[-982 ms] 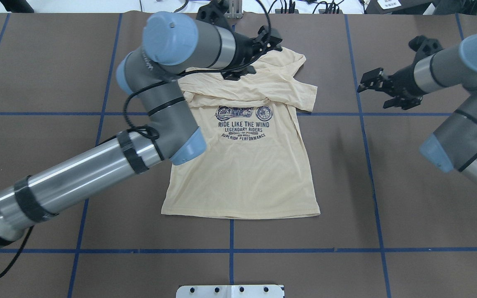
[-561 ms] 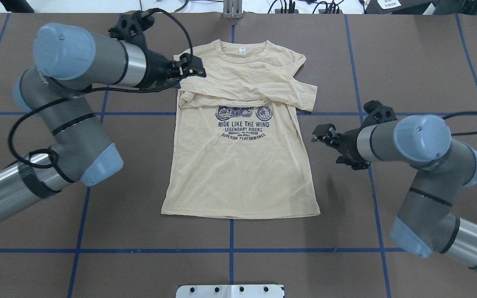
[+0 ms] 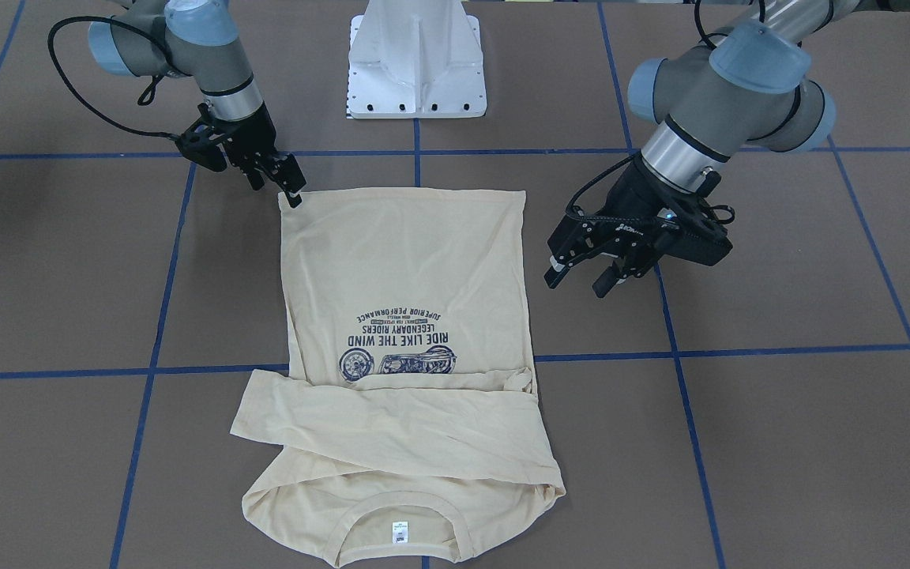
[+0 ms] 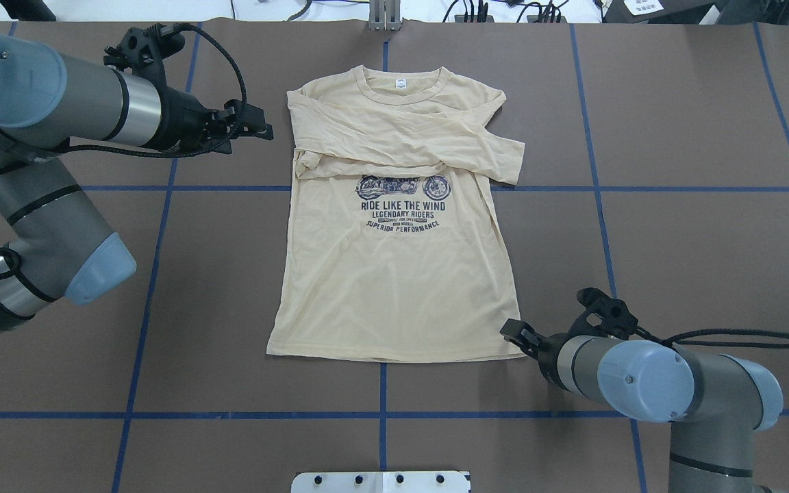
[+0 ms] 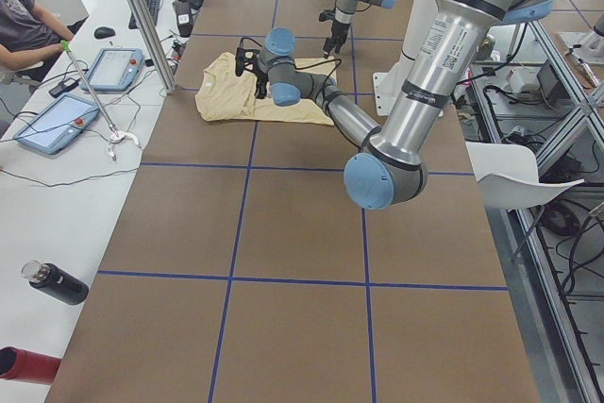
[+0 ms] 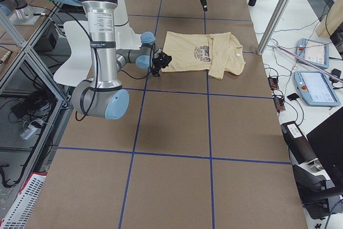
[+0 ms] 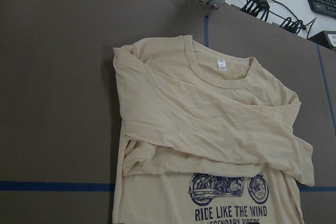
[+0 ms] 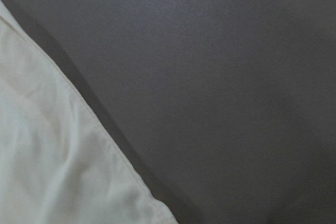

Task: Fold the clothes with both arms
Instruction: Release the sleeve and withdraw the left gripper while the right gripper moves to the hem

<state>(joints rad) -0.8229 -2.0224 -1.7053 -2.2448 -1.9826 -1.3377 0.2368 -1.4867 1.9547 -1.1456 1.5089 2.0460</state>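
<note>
Mostly flat, thin cream-yellow T-shirt (image 4: pixel 394 287), softly creased fabric

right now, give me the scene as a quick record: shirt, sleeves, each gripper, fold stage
shirt: flat on the table, print up, collar away from the robot
sleeves: both folded across the chest, above the print
left gripper: open, beside the shirt, not touching it
right gripper: at the hem corner on the robot's right; whether it is open or shut cannot be told
fold stage: sleeves in, body not yet folded
</note>
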